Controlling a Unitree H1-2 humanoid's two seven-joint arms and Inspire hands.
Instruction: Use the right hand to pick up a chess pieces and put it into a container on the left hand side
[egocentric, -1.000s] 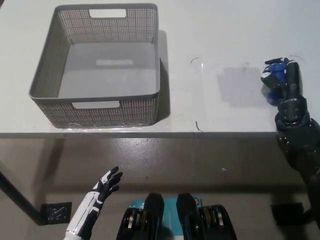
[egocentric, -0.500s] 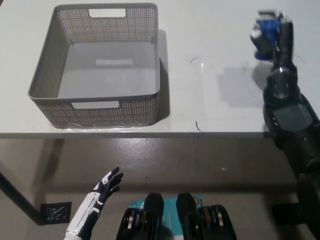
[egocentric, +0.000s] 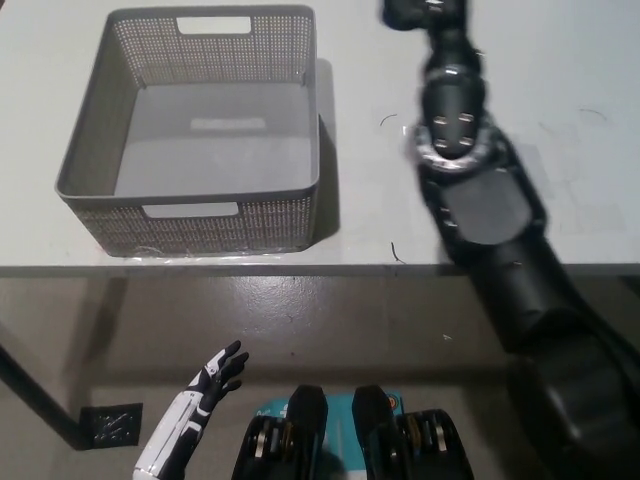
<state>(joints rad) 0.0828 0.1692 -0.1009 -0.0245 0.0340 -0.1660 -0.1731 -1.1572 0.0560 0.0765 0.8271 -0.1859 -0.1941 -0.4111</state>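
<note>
R arm (egocentric: 470, 190) reaches across the bench (egocentric: 560, 120) toward the far edge. R hand (egocentric: 420, 14) sits at the top of frame, right of the grey basket (egocentric: 300, 215); can't tell if it's clenched or grasping anything. Chess piece not visible. Basket sits on bench left. L hand (egocentric: 215, 372) rests low, near left, below bench edge, fingers spread.
</note>
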